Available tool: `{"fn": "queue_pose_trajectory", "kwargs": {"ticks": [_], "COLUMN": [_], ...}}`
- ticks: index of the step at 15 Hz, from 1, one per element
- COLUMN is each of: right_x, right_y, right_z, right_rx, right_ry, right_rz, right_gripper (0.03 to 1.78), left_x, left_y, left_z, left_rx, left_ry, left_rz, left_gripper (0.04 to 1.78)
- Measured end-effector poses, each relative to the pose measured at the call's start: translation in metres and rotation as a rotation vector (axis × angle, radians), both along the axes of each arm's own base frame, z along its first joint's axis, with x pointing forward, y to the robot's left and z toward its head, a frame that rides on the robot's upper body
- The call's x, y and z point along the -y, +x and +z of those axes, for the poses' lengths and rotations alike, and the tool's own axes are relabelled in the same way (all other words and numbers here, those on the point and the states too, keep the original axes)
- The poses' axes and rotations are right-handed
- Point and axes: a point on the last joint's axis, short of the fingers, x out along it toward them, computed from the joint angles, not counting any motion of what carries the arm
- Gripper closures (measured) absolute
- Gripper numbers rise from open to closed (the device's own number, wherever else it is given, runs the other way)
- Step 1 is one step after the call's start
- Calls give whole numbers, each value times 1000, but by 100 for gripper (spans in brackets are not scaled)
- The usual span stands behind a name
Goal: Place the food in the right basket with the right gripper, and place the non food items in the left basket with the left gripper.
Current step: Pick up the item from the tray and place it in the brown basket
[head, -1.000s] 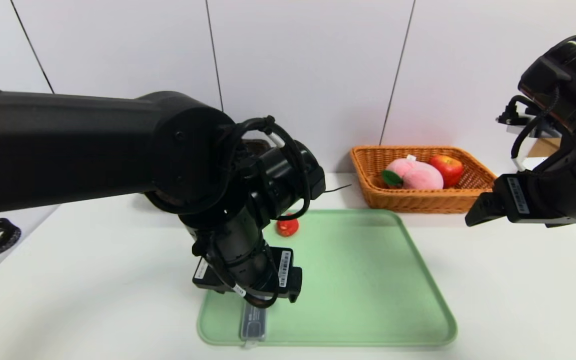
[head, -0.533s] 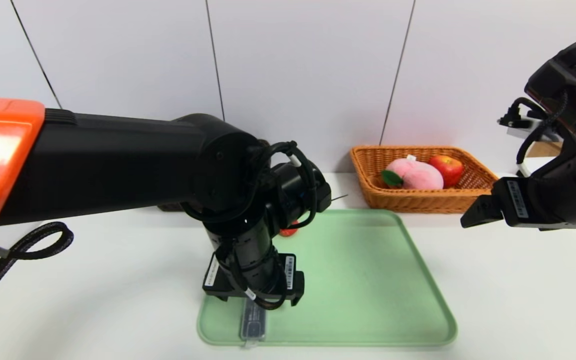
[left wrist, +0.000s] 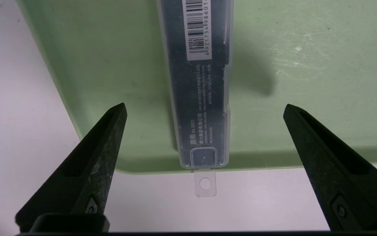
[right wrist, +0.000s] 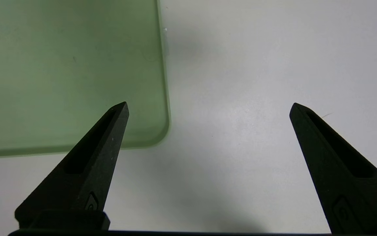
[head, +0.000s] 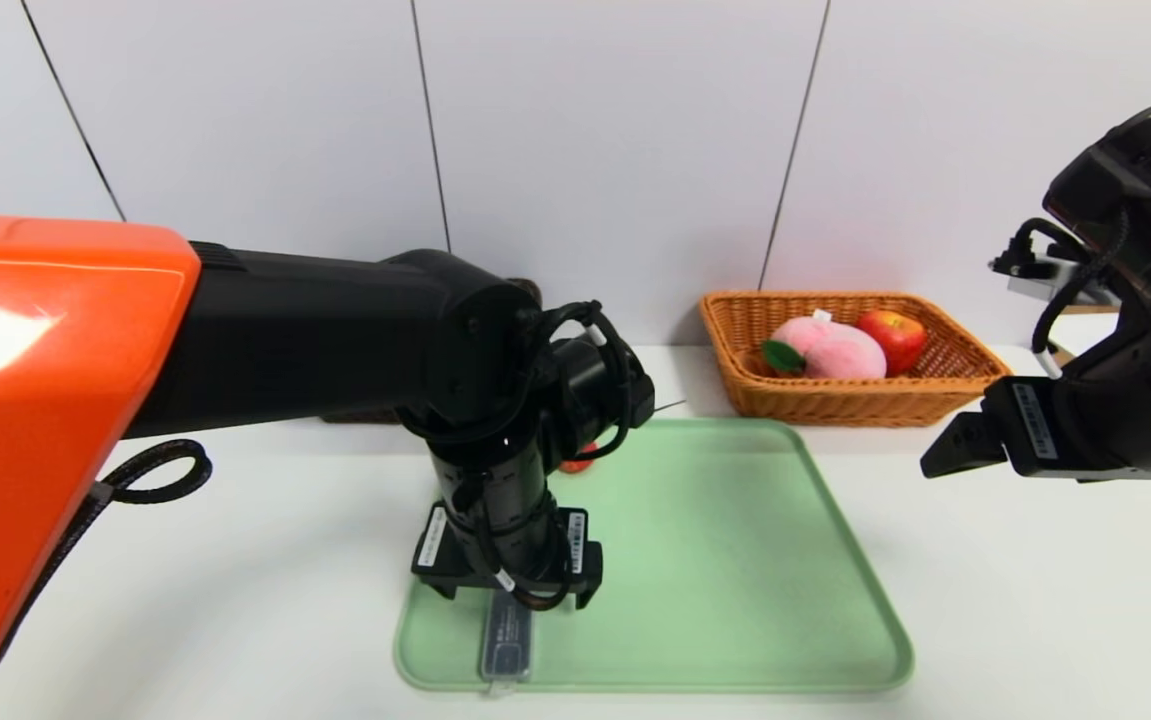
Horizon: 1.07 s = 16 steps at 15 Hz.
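Note:
A slim grey case (head: pixel 507 645) (left wrist: pixel 198 82) with a barcode label lies at the front left edge of the green tray (head: pixel 735 560). Its clear hang tab sticks out over the table. My left gripper (head: pixel 510 590) (left wrist: pixel 204 105) hangs just above the case, open, one finger on each side and not touching it. A small red fruit (head: pixel 575 462) on the tray is partly hidden behind the left arm. The orange-tan right basket (head: pixel 840 405) holds the pink peach (head: pixel 835 352) and the apple (head: pixel 893 335). My right gripper (head: pixel 945 455) (right wrist: pixel 208 104) hovers open and holds nothing, right of the tray.
The dark left basket (head: pixel 527 290) is almost wholly hidden behind the left arm. A black cable loop (head: pixel 160 470) hangs from the left arm at the left. Below the right gripper are the tray corner (right wrist: pixel 155 131) and bare table.
The left arm has come down and forward over the grey case, bringing its orange shell into view. The right gripper has barely shifted.

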Motion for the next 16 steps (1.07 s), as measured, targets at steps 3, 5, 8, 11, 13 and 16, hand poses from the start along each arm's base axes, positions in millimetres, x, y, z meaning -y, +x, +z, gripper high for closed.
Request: {"fn": "queue_pose_trajectory", "kwargs": {"ticks": [3,5,8,11,13,16], "right_x": [0,-1,-2,-2,-2,-3], "right_y": [1,2,3,4,4,4], "right_z": [-2,-3,-4,-5,-5,-5], "right_rx": [0,-2,-8,-10,-11,-15], "right_ry": [2,15,16,15,16,27], "right_rz": [1,7,9,10,11,17], "right_gripper": [11,11,11,11,11,11], "left_x": [2,3,2,3,3,3], "left_y": [6,11,14,14,14,14], "left_z": [-6,-9,-12,-13,-15,-17], "left_rx": [1,8,4,-20,-28,-32], "left_ry": [-3,-11,-8,-26,-23,-17], "left_rz": [2,11,11,5,4,5], "left_gripper": [13,13,13,51,78,107]}}
